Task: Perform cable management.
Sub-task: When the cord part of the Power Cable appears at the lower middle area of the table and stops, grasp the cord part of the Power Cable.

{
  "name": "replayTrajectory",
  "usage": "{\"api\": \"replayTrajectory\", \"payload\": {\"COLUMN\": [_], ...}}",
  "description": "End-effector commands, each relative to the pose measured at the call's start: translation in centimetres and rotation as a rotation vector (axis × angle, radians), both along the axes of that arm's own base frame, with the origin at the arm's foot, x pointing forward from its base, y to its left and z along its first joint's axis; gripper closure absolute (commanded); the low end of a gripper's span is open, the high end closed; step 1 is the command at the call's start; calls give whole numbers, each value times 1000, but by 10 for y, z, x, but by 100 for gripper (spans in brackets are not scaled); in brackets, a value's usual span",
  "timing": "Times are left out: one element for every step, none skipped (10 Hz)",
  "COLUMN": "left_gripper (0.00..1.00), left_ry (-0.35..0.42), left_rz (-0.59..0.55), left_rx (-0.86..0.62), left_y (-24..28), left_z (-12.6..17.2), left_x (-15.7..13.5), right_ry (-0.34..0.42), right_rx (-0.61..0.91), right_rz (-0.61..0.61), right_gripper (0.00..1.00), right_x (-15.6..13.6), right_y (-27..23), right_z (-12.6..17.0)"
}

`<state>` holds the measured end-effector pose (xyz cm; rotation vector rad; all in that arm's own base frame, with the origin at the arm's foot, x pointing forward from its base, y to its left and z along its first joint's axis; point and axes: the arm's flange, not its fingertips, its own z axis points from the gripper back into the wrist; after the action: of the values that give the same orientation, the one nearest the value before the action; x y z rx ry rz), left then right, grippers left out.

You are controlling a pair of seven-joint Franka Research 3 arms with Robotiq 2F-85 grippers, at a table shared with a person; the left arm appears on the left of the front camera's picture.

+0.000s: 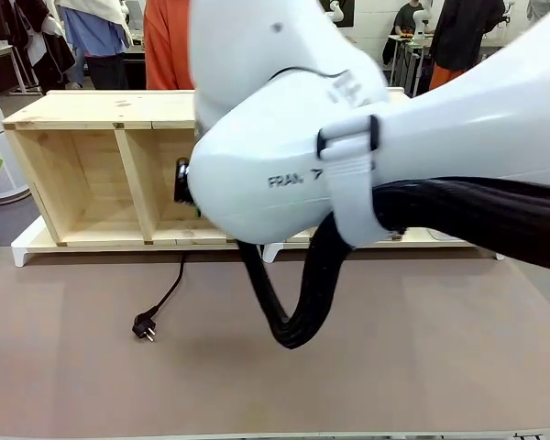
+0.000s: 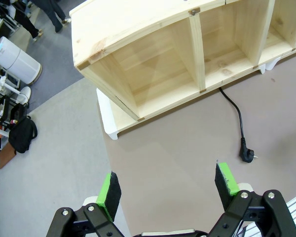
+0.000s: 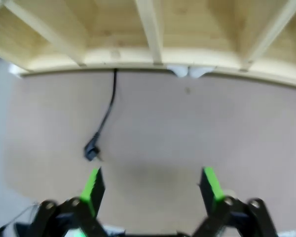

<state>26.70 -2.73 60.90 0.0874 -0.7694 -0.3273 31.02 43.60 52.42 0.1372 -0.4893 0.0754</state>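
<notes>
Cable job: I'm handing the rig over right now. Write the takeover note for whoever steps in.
Left gripper: open, empty, above the table near one end of the shelf.
Right gripper: open, empty, facing the shelf front.
Cable: comes out from under the shelf's front edge; its plug lies loose on the table.
Done: nothing visible; cable not gripped.
Left: grasp the cable, probably near the plug, and tidy it away.

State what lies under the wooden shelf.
A white base sits under the shelf, and the cable runs out from beneath it; the cable's far end is hidden.
</notes>
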Motion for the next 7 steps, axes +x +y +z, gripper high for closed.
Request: {"api": "replayTrajectory", "payload": {"left_gripper": [0,0,0,0,0,0,0], "left_ry": [-1,-1,-1,-1,-1,-1,-1], "left_rz": [2,2,2,2,2,2,2], "left_rx": [2,2,2,2,2,2,2], "left_y": [0,0,0,0,0,0,0], "left_z": [0,0,0,0,0,0,0], "left_x": [0,0,0,0,0,0,0], "right_ry": [52,62,71,85,90,99,116], "right_rx": [-51,-66,-58,-56,-55,-75,-92], "right_rz": [-14,-18,-29,-36,-41,-36,-35], "right_gripper": [0,0,0,0,0,0,0], "right_x": [27,34,44,50,55,58,60], "right_y": [52,66,80,92,105,119,131], "right_z": [-24,-40,-54,-65,-75,-86,-98]}}
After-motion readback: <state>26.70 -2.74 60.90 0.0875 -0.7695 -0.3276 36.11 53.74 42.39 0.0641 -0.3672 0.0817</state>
